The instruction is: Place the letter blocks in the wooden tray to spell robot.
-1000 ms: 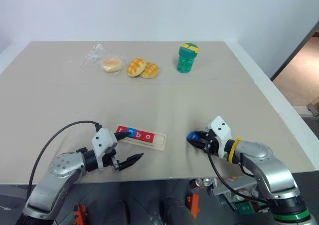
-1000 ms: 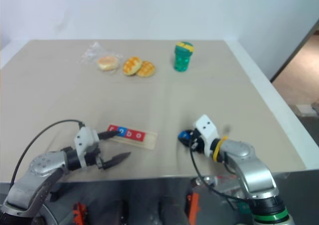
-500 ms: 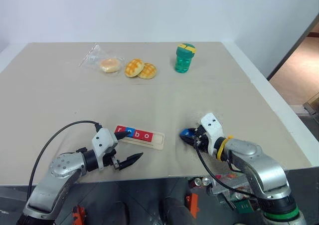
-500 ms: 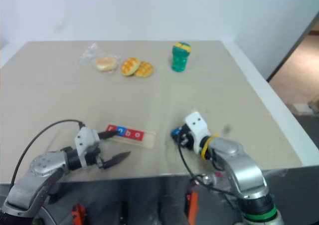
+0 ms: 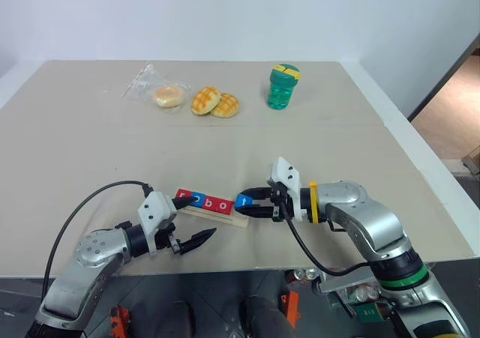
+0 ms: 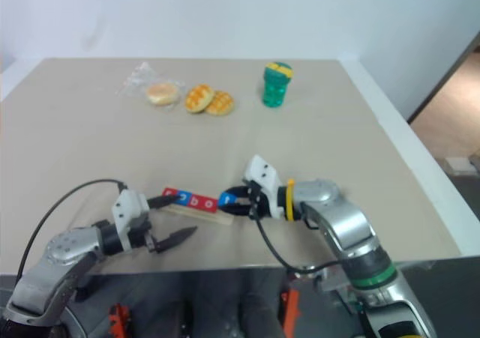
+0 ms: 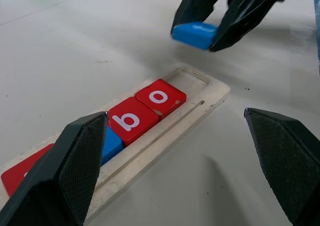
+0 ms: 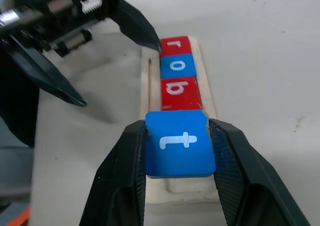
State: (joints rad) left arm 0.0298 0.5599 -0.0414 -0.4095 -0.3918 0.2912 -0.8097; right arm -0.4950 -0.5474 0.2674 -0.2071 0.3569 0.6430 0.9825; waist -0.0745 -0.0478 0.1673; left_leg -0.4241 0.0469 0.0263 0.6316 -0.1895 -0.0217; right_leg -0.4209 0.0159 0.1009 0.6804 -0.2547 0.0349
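Four letter blocks (image 7: 131,120) sit in the wooden tray (image 7: 207,93). Right gripper (image 8: 179,151), clamped on the blue t block (image 8: 179,145), has swung over its empty end; left gripper (image 5: 190,222) stays parted

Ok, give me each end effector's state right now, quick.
Left end effector: open, holding nothing, one finger at the wooden tray.
Right end effector: shut on the blue t block, over the tray's free end.
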